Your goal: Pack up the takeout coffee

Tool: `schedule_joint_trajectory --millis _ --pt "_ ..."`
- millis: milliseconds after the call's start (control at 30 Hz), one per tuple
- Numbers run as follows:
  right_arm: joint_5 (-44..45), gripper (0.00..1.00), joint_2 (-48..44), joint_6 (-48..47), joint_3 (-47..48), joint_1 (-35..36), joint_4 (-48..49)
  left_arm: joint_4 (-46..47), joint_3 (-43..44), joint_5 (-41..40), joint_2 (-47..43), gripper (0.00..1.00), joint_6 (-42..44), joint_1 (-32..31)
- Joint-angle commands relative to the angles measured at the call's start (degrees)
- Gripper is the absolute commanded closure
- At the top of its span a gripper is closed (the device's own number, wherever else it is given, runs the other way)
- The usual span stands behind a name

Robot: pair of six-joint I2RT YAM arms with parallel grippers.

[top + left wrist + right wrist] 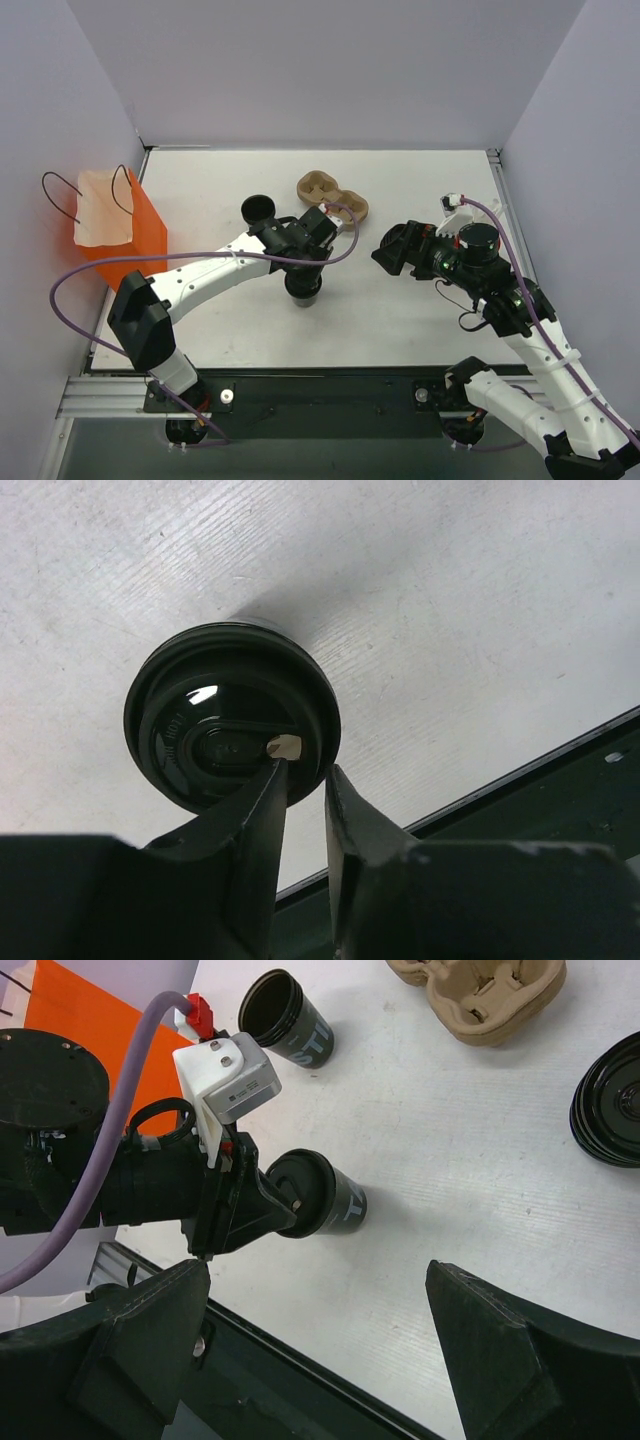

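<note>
The takeout coffee (pixel 215 725), a small black cup with a round black lid, stands upright on the white table. It also shows in the right wrist view as the lidded cup (pixel 335 1200). My left gripper (pixel 305 765) hangs just above the lid's near edge with its jaws a narrow gap apart, one tip over the lid and one at its rim, holding nothing. From above, the left gripper (pixel 303 275) covers most of the cup. My right gripper (pixel 318 1270) stands wide open and empty to the right of the cup, seen from above as the right gripper (pixel 388 252).
An orange bag (pixel 110 225) with black handles stands open at the far left. A like black cup with no lid (pixel 258 209) and a brown cardboard cup carrier (pixel 333 195) sit behind the coffee. A stack of black lids (pixel 610 1100) lies near the carrier. The table's front edge (pixel 520 780) is close.
</note>
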Motion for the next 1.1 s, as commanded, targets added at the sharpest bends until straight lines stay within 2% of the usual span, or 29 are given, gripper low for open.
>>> schedule_joint_trajectory --millis 0,167,333,467,533,667,833,933,1067 --pt "0.8 0.05 -1.1 -0.2 2.2 0.2 0.2 2.4 2.1 2.1 -0.8 0.65 -0.5 0.0" --pt "0.1 0.05 -0.9 0.0 1.9 0.4 0.1 4.2 2.8 3.1 -2.4 0.57 -0.7 0.8" --pt "-2.0 0.05 1.3 -0.3 1.8 1.6 0.1 7.2 1.5 3.5 -8.5 0.54 -2.3 5.6" --pt "-9.6 0.05 7.1 -1.4 1.9 3.4 3.4 11.6 -3.6 5.1 -15.5 0.48 -2.1 13.3" --pt "-12.4 0.05 10.1 -2.4 2.6 4.0 5.6 13.8 -8.1 7.1 -19.1 0.39 -2.1 16.3" --pt "-15.2 0.05 19.3 -3.0 3.7 5.4 8.4 17.9 -16.0 11.8 -23.2 0.36 -2.6 22.5" --pt "-18.5 0.06 28.2 -4.1 6.5 6.5 10.4 28.2 -28.5 18.3 -26.9 0.36 -6.7 24.9" --pt "-19.0 0.07 33.1 -6.1 7.9 7.1 10.0 33.1 -32.6 21.0 -28.1 0.36 -8.4 25.2" --pt "-16.7 0.08 37.2 -11.2 10.8 7.1 7.5 33.6 -34.3 20.0 -28.1 0.36 -9.8 26.2"
